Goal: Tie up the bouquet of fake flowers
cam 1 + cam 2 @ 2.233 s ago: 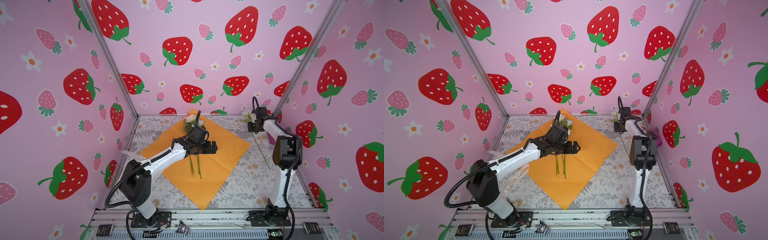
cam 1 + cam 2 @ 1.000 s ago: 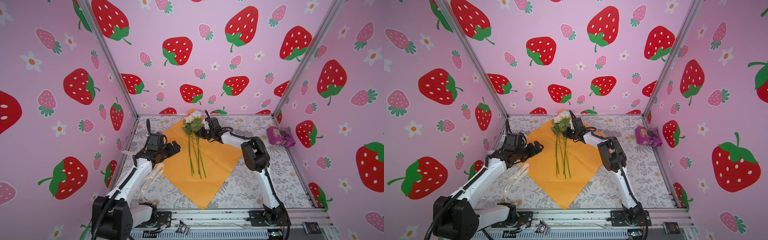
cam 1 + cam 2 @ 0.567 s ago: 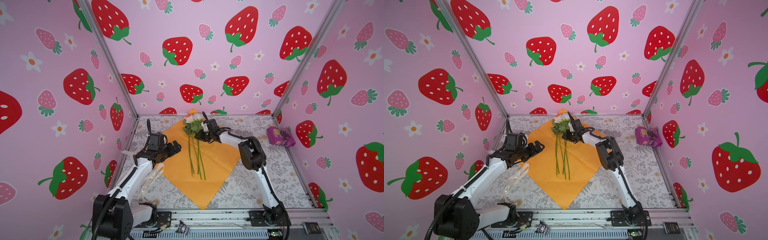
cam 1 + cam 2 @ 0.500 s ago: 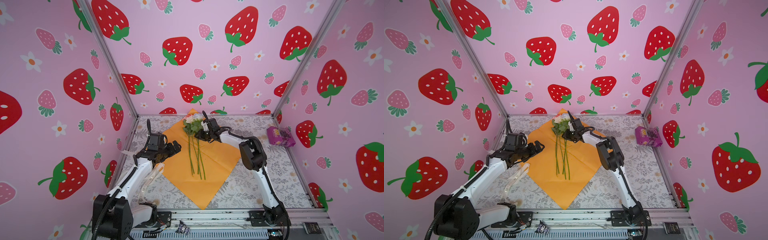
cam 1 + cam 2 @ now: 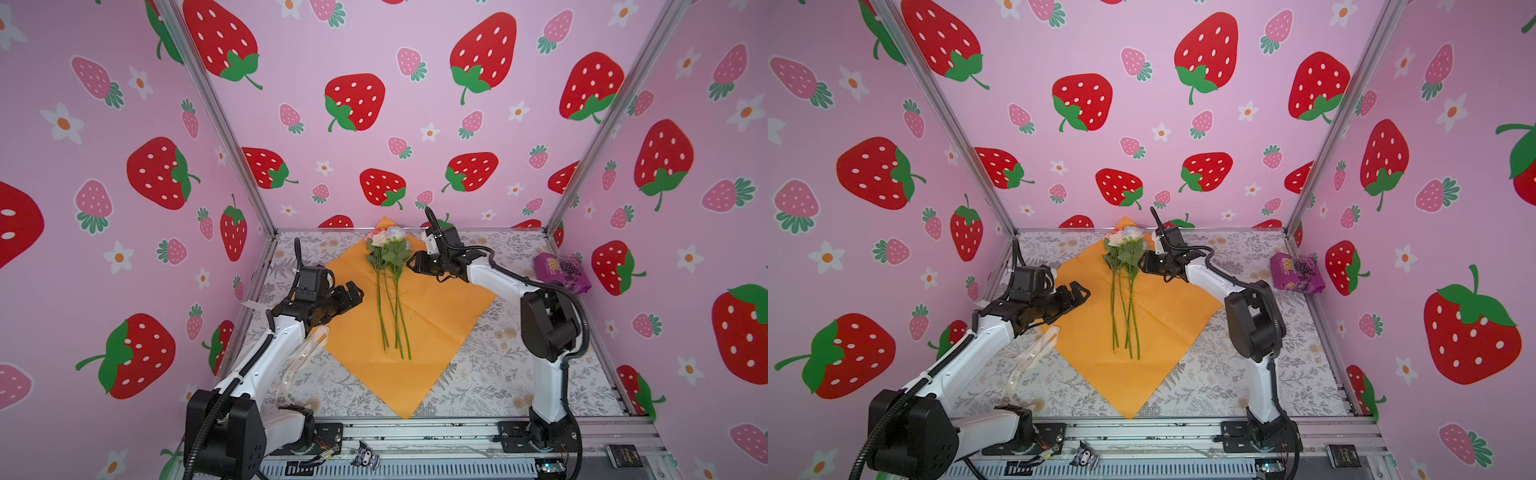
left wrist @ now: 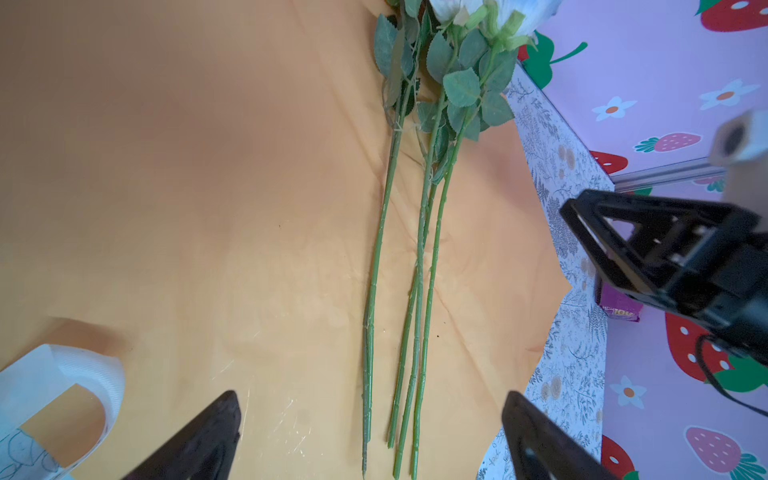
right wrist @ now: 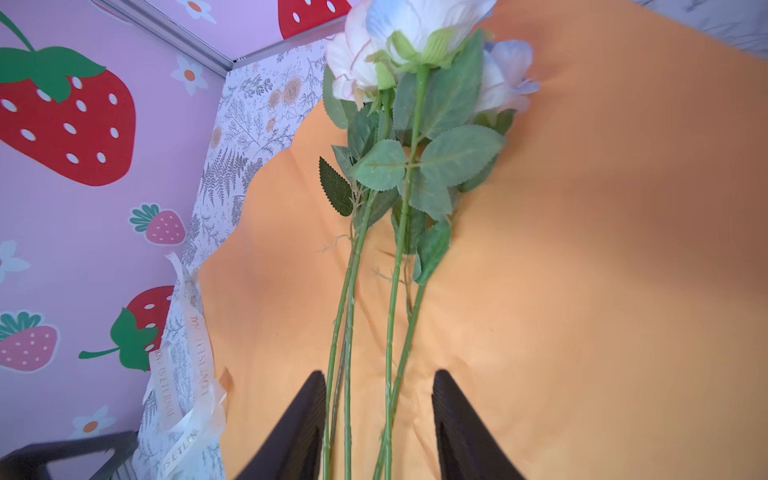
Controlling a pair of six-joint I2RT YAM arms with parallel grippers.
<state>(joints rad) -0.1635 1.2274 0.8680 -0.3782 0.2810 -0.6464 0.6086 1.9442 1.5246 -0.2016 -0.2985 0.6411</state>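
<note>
Left wrist view is showing the left gripper (image 6: 371,401) with its jaws standing wide apart and holding nothing, its two dark fingers framing the cut ends of the green stems. In both top views it is hovering low over the left corner of the orange wrapping paper (image 5: 436,316), to the left of the stems and clear of them. A cream ribbon (image 5: 302,359) is lying on the floral-print table (image 5: 478,382) beneath that arm, with one end reaching onto the paper's edge. The paper is lying flat and unfolded like a diamond. The bouquet of fake flowers (image 5: 390,255) is resting loose along its middle, not yet tied, with the pale blooms pointing toward the back wall and the stems running toward the front rail. Just right of the leaves, the right gripper (image 5: 411,264) is hanging close above the paper and pointing at the foliage. In the right wrist view its jaws are standing partly open, and the stems are passing between the two fingers without being clamped. I cannot tell whether one finger is brushing the nearest stem. A purple snack packet (image 5: 561,272) is lying by the right wall, well apart from everything else.
</note>
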